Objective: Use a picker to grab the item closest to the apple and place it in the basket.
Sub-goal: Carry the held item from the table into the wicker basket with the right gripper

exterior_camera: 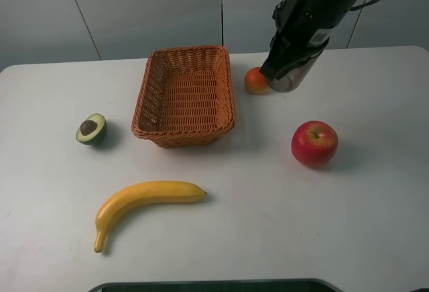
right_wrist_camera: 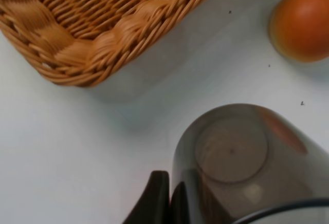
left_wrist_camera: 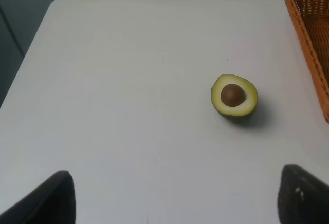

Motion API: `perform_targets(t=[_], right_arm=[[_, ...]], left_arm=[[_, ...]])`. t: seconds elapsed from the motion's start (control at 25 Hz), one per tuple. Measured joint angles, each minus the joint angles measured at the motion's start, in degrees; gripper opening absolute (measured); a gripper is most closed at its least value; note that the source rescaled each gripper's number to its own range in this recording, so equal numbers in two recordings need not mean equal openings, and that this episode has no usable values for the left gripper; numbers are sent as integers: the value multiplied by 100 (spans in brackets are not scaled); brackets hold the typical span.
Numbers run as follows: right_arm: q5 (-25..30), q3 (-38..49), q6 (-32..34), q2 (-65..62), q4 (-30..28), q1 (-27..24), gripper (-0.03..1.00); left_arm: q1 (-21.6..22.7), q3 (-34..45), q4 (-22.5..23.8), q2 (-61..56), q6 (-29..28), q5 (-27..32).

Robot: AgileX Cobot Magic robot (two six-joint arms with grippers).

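Overhead, the right pincer (exterior_camera: 289, 64) is clamped on a cup (exterior_camera: 293, 79), one dark finger (right_wrist_camera: 154, 198) showing against its grey translucent wall. The cup hangs just beside the orange fruit (exterior_camera: 255, 81), at its 3 o'clock. That fruit sits on the surface (exterior_camera: 268, 225) at 11 o'clock from the apple (exterior_camera: 314, 143), outside the basket (exterior_camera: 143, 98) near its far right corner. The left pincer (left_wrist_camera: 175, 198) stands wide apart, facing the avocado half (left_wrist_camera: 234, 95).
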Motion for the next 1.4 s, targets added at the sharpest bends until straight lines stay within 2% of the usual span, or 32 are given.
perform_targets(t=[0.24,0.4,0.6,1.0,1.24,1.4], right_arm=[[-29,-388,675,-3,0,0,0],[-346,-609,832,8,11,150,0],[-881,-933,870,391,252,415,0],[-1528,-1727,882,1542,472,931,0],[-2135,-1764,771,1833,472,1218,0],[-2325,-1830,593,2020,472,1315,0]], left_arm=[[0,0,0,0,0,0],[0,0,0,0,0,0],[0,0,0,0,0,0],[0,0,0,0,0,0],[0,0,0,0,0,0],[0,0,0,0,0,0]])
